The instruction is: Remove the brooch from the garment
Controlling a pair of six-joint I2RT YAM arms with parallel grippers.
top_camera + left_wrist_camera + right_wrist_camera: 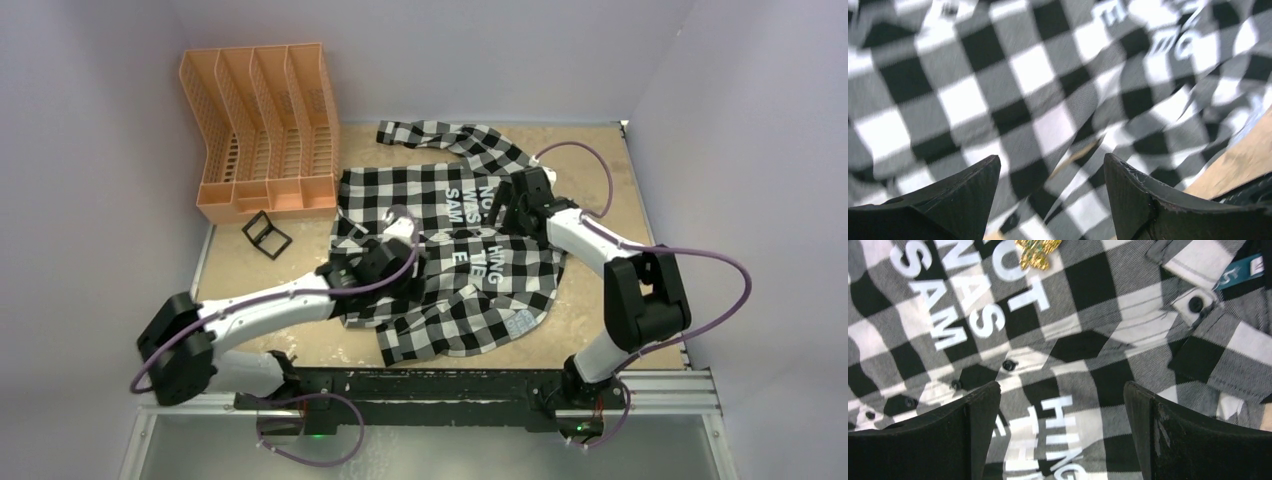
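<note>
The garment [450,250], a black-and-white check shirt with white block letters, lies spread on the table. The brooch [1035,252], small, gold and flower-shaped, is pinned by the letters at the top edge of the right wrist view; I cannot make it out in the top view. My right gripper [512,205] hovers over the shirt's upper right by the lettering; it [1062,390] is open and empty, the brooch well beyond its fingertips. My left gripper [392,262] is over the shirt's left side; it [1052,165] is open and empty above blurred check cloth [1038,75].
An orange file organiser [265,130] stands at the back left, with a small black frame [266,235] in front of it. A pale label patch [522,322] is on one of the shirt's sleeves. A teal tag [1243,272] and shirt buttons [1008,365] show. Walls close in on three sides.
</note>
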